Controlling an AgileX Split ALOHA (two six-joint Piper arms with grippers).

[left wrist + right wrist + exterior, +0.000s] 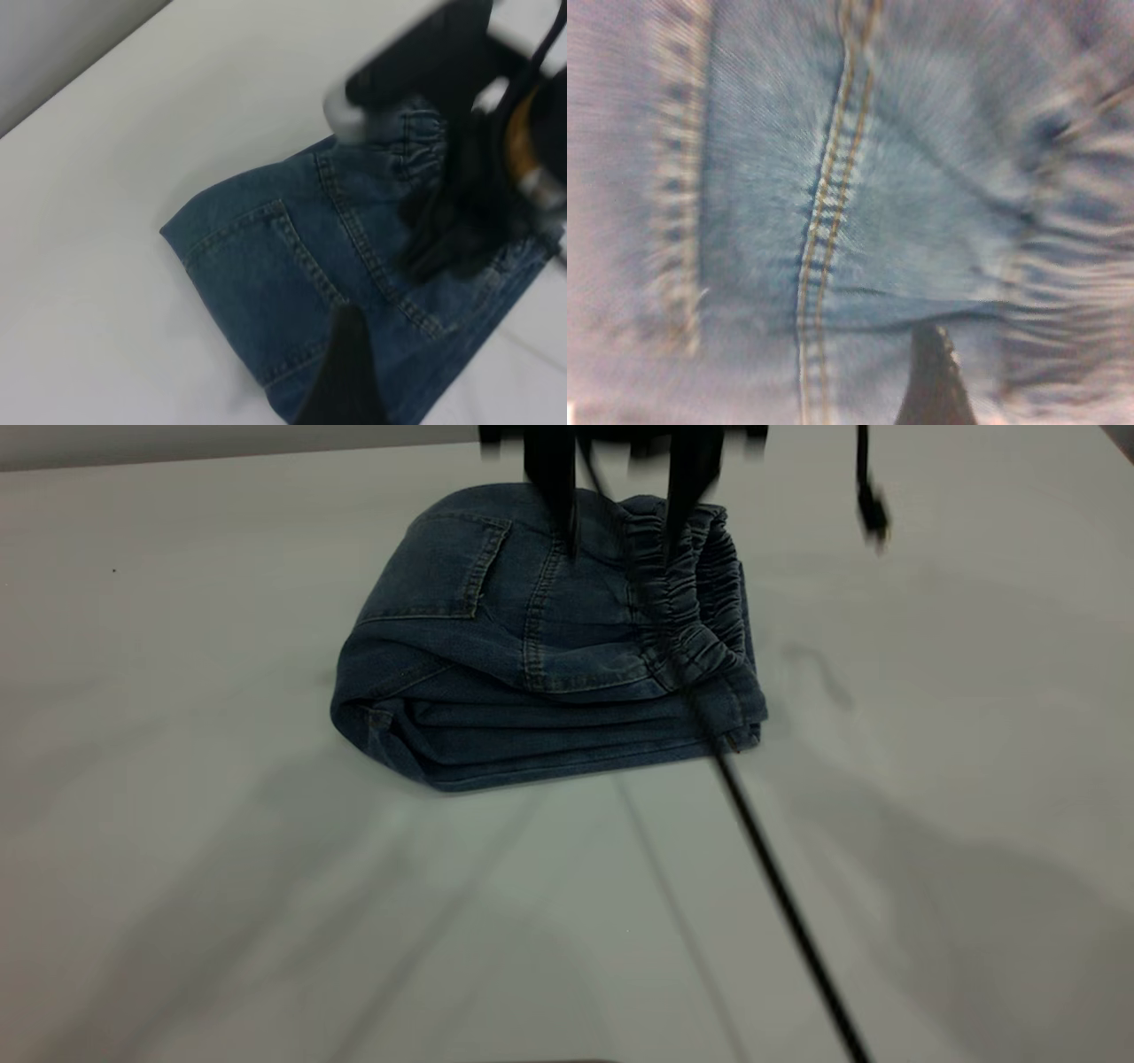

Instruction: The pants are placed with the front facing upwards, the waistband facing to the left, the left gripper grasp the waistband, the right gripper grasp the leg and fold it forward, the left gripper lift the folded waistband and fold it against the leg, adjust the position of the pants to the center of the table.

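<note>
The blue denim pants [496, 655] lie folded into a thick bundle on the table, back pocket [438, 567] up and elastic waistband [704, 602] along the bundle's right side. My right gripper [625, 536] comes down from the far edge, open, with one finger above the centre seam and the other above the waistband gathers. The left wrist view shows that gripper [469, 177] over the waistband [421, 142]. The right wrist view is filled by denim [921, 177], with one fingertip [932, 372] above it. My left gripper [425, 390] hovers above the pants [292, 274], open and holding nothing; one finger [347, 372] shows.
The grey table [177, 824] surrounds the bundle on all sides. A thin black rod or cable [780, 886] runs from the right gripper over the bundle toward the near edge. Another black cable end [873, 509] hangs at the back right.
</note>
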